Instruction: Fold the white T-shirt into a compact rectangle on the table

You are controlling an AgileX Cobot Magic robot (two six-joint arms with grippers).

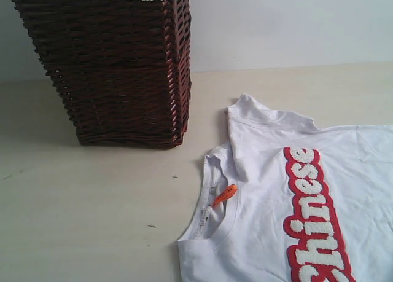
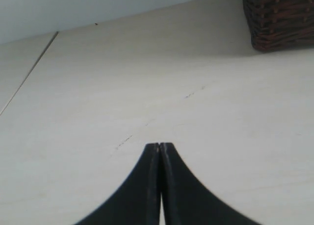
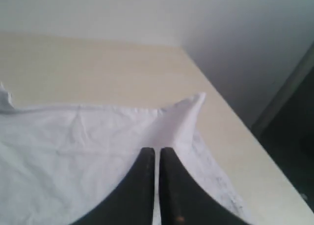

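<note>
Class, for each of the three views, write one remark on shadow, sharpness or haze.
Exterior view: the dark brown wicker basket throws a soft shadow on the pale cream tabletop; lettering on the white cotton T-shirt reads clearly. Left wrist view: even light, the black end effector crisp-edged. Right wrist view: hazy and soft, the shirt's creases faint.

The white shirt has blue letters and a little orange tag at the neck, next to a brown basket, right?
No. The exterior view shows the letters on the shirt are white edged in red, not blue. The orange tag and brown basket are as you said.
</note>
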